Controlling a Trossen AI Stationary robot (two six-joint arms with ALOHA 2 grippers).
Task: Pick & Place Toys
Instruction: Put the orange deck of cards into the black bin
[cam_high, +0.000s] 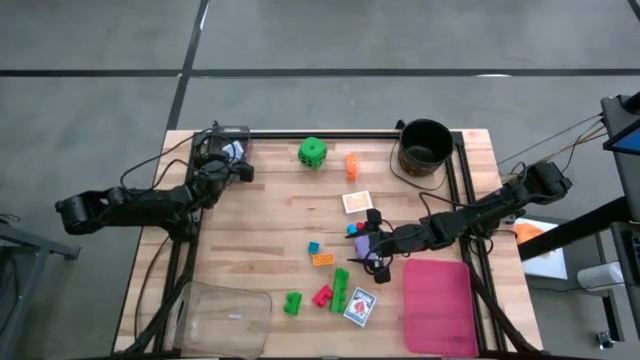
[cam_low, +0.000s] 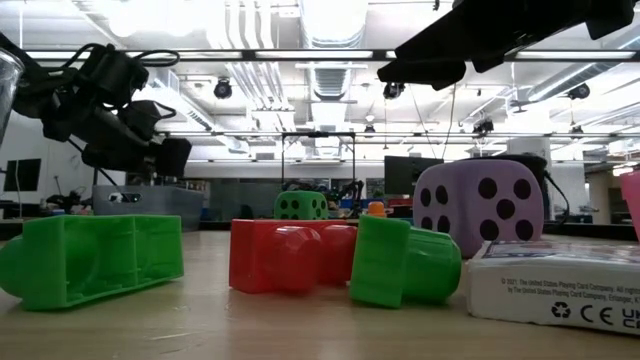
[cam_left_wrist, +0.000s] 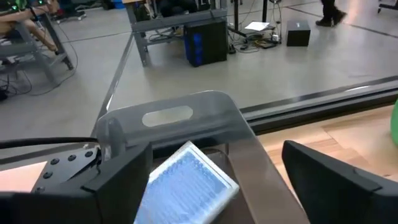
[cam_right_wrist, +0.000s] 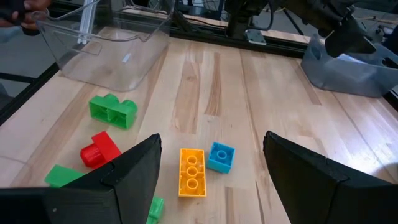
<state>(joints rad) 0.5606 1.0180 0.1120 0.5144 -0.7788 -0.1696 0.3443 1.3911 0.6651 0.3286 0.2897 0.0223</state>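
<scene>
Toys lie across the table's middle: a green die (cam_high: 312, 152), an orange brick (cam_high: 351, 166), a card pack (cam_high: 356, 202), a teal brick (cam_right_wrist: 221, 156), a flat orange brick (cam_right_wrist: 192, 171), green bricks (cam_right_wrist: 112, 110), a red brick (cam_right_wrist: 99, 149) and a second card pack (cam_high: 360, 307). A purple dotted die (cam_low: 485, 205) rests on the table. My right gripper (cam_right_wrist: 211, 186) is open above it, facing the orange and teal bricks. My left gripper (cam_left_wrist: 211, 186) is open at the far left corner, over a clear holder (cam_left_wrist: 186, 121) that holds a blue-backed card pack (cam_left_wrist: 186, 183).
A black bucket (cam_high: 425, 147) stands at the far right. A flat pink tray (cam_high: 437, 305) lies at the near right. A clear plastic bin (cam_high: 225, 320) sits at the near left edge. Dark rails run along the table's far edge and sides.
</scene>
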